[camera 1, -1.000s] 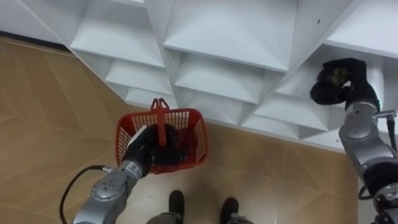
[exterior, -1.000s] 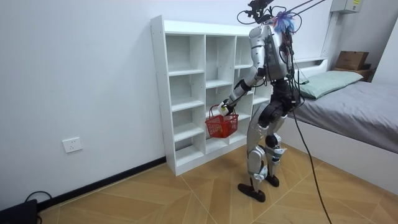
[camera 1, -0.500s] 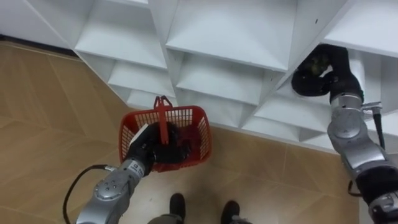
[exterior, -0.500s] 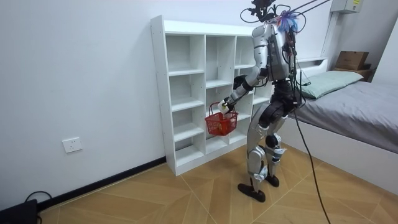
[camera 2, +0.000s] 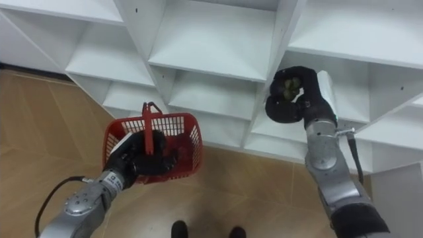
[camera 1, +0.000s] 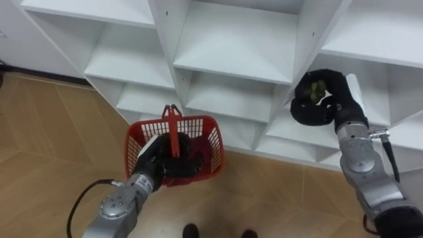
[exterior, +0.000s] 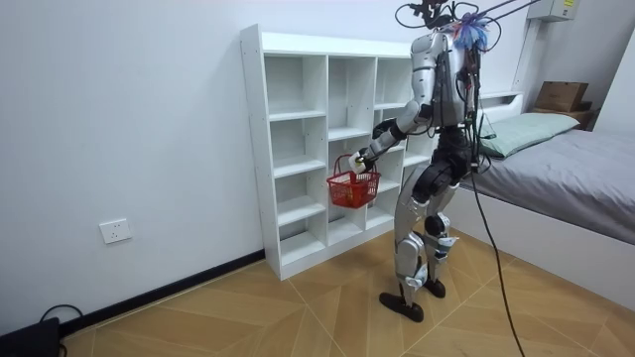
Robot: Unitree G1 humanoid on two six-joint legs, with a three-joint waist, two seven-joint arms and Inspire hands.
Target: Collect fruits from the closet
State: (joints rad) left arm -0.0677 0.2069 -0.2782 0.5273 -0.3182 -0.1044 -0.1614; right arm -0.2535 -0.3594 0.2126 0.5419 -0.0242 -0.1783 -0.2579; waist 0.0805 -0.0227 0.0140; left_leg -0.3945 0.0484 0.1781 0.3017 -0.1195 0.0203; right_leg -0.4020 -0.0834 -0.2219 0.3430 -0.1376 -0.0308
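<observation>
In the left eye view the right hand (camera 1: 324,106) sits at the frame's right middle, fingers curled round a greenish fruit (camera 1: 316,89). It is at the front edge of a compartment of the white closet (camera 1: 231,46), close beside an upright divider (camera 1: 310,39). The red basket (camera 1: 173,151) hangs at lower centre-left, with the left hand (camera 1: 153,164) curled on it. The basket therefore lies down and to the left of the fruit. Bare wooden floor (camera 1: 53,132) lies under and around it, so there looks to be open room once the hand clears the shelf edges. The fruit is lumpy and roundish, and I cannot make out a long axis.

The right eye view gives the same layout: fruit (camera 2: 289,87) held at upper right, basket (camera 2: 153,149) at lower left, well apart.

In the room view the robot stands upright facing the closet (exterior: 288,149), with a bed (exterior: 575,169) behind it at the room view's right. The basket (exterior: 354,187) hangs in front of the middle shelves.
</observation>
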